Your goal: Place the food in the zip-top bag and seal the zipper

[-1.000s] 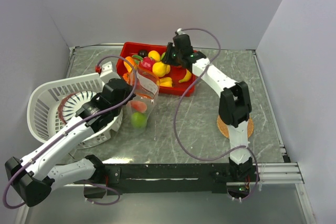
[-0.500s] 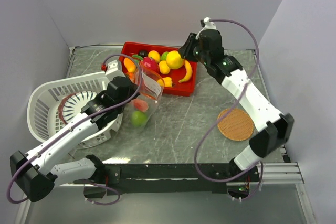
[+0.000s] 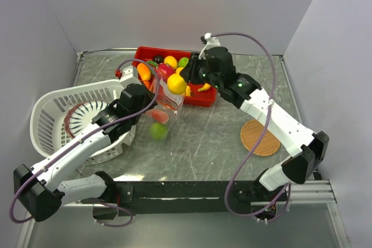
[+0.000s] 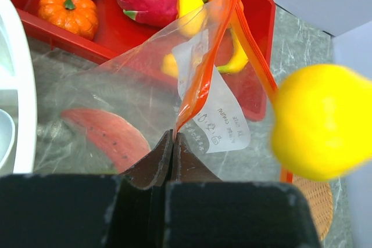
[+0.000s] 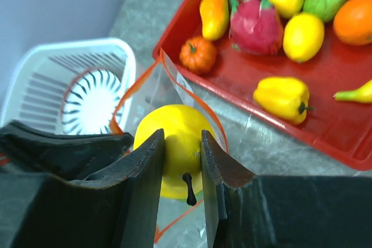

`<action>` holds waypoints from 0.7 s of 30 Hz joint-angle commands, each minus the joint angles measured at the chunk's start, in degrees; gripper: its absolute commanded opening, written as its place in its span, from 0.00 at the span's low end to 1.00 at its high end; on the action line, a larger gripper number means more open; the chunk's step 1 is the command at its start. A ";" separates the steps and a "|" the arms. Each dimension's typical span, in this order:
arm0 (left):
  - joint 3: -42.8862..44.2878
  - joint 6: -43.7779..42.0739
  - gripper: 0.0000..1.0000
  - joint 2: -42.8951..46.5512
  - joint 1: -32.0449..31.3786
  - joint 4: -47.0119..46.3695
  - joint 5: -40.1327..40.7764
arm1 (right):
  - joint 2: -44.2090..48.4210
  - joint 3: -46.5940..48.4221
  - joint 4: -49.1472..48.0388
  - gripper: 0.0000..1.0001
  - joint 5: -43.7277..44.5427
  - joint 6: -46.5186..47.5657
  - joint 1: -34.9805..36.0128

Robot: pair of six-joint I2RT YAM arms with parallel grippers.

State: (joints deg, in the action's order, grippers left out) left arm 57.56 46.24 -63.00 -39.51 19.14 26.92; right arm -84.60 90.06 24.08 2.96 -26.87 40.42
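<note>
Handling: yellow fruit is judged light, rigid and glossy, so likely slippery. It is best taken across its widest part, as is done now: right gripper is clamped on it at mid-body, jaws partly apart around it, stem end pointing down.

Zip-top bag is judged thin, floppy and unable to stand alone. A hold is best taken on the zipper, probably its stiffest part. Left gripper is closed flat on the near rim strip, and the mouth is held up and open by that pinch alone; the far rim hangs free, so the opening is narrow and could fold shut if nudged.

Position: the fruit is held just above the bag mouth, seemingly not yet inside; the bag stands on the worktop, just in front of the red tray.

Looks:
- the bag is clear film with a printed white label and a reddish-orange rim
- a red slice and a green fruit are already inside
- the fruit is bright yellow, smooth and rounded, with a dark stem
- more food is left in the tray, among it a yellow pepper and a small pumpkin
</note>
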 commanded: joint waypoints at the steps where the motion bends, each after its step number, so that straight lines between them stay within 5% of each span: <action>1: 2.73 0.17 0.01 0.07 0.04 -3.67 -1.43 | -5.64 5.03 1.06 0.36 -0.67 1.47 1.94; 3: 2.91 0.26 0.01 0.16 0.04 -3.75 -1.26 | -7.15 7.22 2.63 0.62 -0.94 1.91 2.37; 4: 2.91 0.17 0.01 0.16 0.04 -3.75 -1.34 | -7.25 7.23 2.56 0.82 -0.94 2.09 2.29; 7: 2.65 0.17 0.01 0.25 0.04 -3.93 -1.08 | -4.98 5.57 0.54 1.00 -0.85 2.35 2.38; 14: 1.42 1.05 0.01 1.12 0.04 -3.14 0.94 | -2.06 4.51 1.23 0.99 7.84 3.85 0.10; 21: 1.06 2.36 0.01 3.32 0.04 -0.33 5.07 | -5.92 1.52 -0.61 0.91 3.55 0.95 -8.87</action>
State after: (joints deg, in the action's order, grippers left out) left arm 57.56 47.40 -62.43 -39.51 18.92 28.71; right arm -88.38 92.68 25.67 6.96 -24.62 35.33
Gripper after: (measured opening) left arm 0.022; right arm 0.927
